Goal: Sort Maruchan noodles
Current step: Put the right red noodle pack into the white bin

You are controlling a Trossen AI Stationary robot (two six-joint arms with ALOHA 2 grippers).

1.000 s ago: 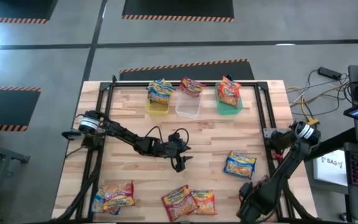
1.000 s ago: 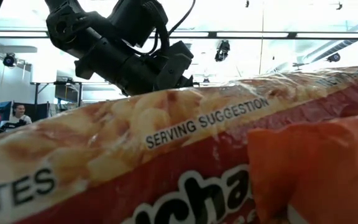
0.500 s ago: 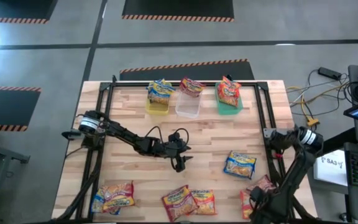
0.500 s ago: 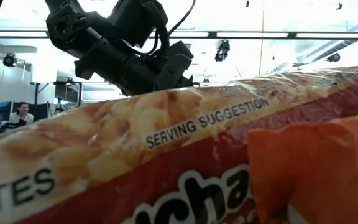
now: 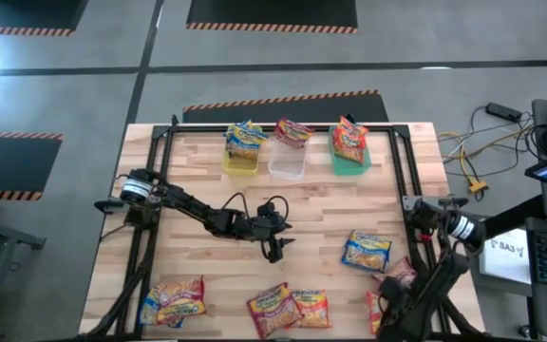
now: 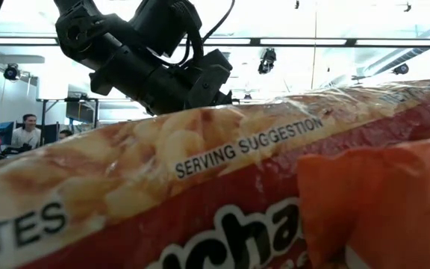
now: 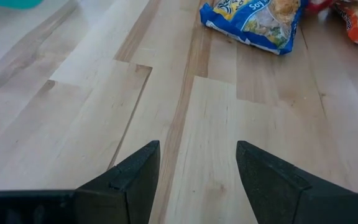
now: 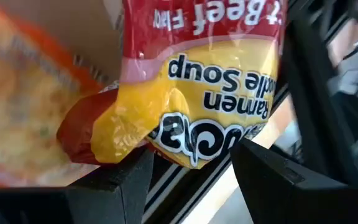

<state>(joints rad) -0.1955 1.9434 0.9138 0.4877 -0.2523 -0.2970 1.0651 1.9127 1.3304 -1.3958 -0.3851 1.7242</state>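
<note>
Left hand (image 5: 273,249) open mid-table; right hand (image 8: 191,163) open.

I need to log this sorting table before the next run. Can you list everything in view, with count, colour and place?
Bins: three, yellow, clear, green, in a row at the table's far edge.
Packets in bins: one each; blue-and-yellow in the yellow bin, red in the clear bin, orange in the green bin.
Loose packet: one, blue-and-yellow, right of centre.
Near-edge packets: a stack at near left; red and orange at near centre; red ones at near right. Exact count unclear.
Table: one, light wood.
Persons: two, in the room behind.
Left tool: open, empty, above mid-table.
Right tool: open around a red beef packet's edge, near right corner.
</note>
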